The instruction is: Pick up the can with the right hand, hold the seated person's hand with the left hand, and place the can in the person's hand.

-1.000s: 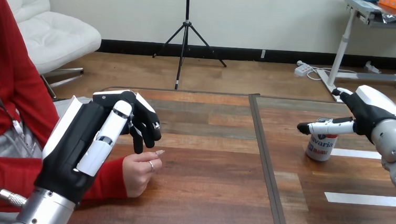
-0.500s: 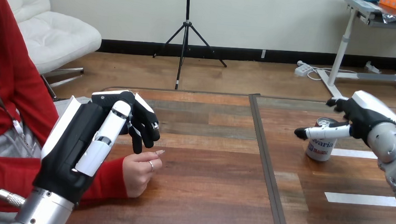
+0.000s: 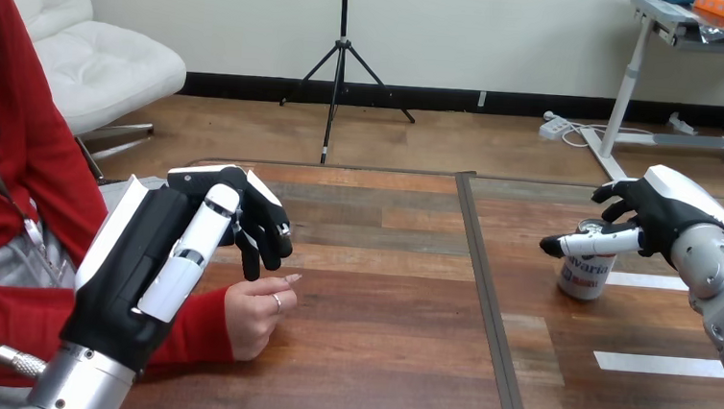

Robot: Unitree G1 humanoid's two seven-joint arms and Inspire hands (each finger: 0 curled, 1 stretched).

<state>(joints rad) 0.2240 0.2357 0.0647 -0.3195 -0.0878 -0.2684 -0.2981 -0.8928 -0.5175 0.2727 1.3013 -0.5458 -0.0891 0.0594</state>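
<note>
Can [image 3: 584, 276]: stood upright on the right part of the bench [image 3: 376, 359], seen from the head view.
Right hand [image 3: 663, 218]: was at the can's top; its thumb lay straight across the front and its fingers [image 3: 615, 194] were spread behind, apart, not clamped on the can.
Left hand [image 3: 157, 258]: hung raised over the bench's left part, fingers loosely bent downward, closed on nothing, tips just above the person's hand [image 3: 256, 315].
Person's hand: rested on the bench, loosely curled, well apart from the can.
</note>
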